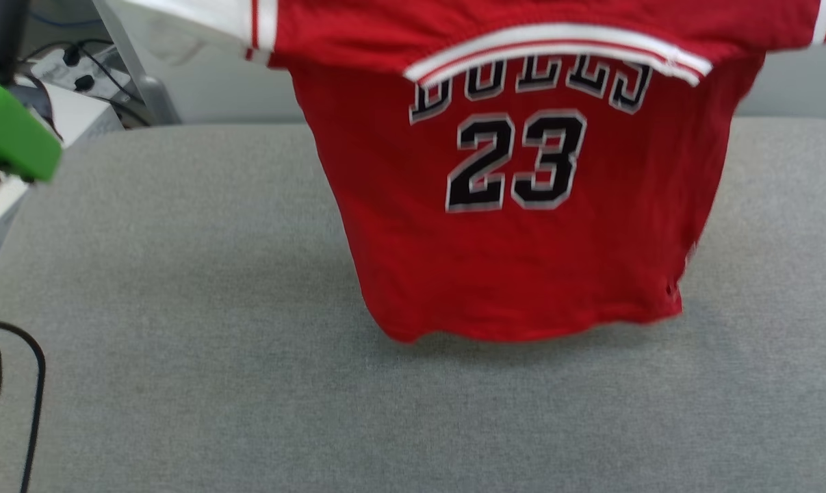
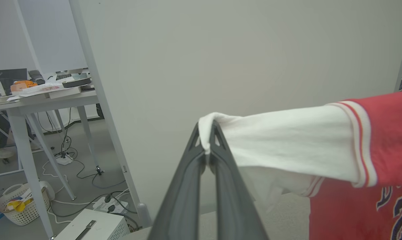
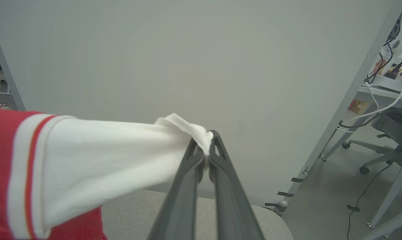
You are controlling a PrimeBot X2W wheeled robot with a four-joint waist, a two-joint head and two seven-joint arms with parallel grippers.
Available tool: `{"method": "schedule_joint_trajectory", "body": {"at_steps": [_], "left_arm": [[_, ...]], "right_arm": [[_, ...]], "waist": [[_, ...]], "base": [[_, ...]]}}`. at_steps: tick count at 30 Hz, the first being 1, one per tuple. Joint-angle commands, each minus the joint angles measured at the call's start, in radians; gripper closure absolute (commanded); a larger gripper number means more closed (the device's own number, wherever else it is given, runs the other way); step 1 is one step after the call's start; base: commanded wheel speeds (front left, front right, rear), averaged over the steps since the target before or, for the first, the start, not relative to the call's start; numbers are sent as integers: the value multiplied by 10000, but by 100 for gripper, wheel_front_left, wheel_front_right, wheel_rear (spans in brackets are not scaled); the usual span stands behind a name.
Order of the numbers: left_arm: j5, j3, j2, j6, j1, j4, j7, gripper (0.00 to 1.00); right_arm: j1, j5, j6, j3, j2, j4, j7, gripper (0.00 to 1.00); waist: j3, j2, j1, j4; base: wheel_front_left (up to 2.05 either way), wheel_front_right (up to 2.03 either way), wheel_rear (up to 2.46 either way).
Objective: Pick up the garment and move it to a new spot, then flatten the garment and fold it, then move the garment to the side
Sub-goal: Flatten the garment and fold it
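The garment (image 1: 522,233), a red jersey with black "23" print and white sleeves, hangs stretched in the air, its lower hem just touching the grey padded table (image 1: 180,308). My left gripper (image 2: 206,141) is shut on the tip of one white sleeve (image 2: 287,140). My right gripper (image 3: 205,145) is shut on the tip of the other white sleeve (image 3: 114,160). The sleeves are pulled taut to either side, with the red body (image 2: 387,140) hanging between them.
A pale partition wall (image 2: 237,50) stands just behind the table. At the left are a desk (image 2: 37,100), floor cables, a white box (image 2: 91,226) and a basket (image 2: 17,203). A green object (image 1: 9,133) sits at the left edge. An office chair (image 3: 387,133) stands at the right.
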Motion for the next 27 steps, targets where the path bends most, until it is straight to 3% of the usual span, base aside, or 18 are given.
{"method": "schedule_joint_trajectory", "body": {"at_steps": [1, 9, 15, 22, 27], "left_arm": [[-87, 53, 145, -93, -550, 283, 53, 100], [240, -248, 445, -583, -3637, 2328, -421, 100], [776, -661, 430, -806, -6271, 4380, -1355, 100], [1189, -900, 41, -894, -8398, 6460, -3025, 100], [1313, -1217, -181, -967, -8945, 7571, -3957, 100]], "right_arm": [[-515, -68, -7, 115, -149, 186, -191, 100], [-3271, -604, -7, 903, -15, 1799, -1112, 100], [-5619, -1289, -7, 868, 588, 3440, -2130, 100], [-7502, -2570, -7, 476, 1380, 5351, -4100, 100], [-8026, -3158, -7, -4, 1833, 6498, -5093, 100]], "waist": [[917, 120, 0, -24], [2981, 120, 0, -74], [4370, 120, 0, -105], [5267, 120, 0, -83], [5516, 120, 0, -42]], "base": [[0, 0, 0], [0, 0, 0], [0, 0, 0], [0, 0, 0], [0, 0, 0]]}}
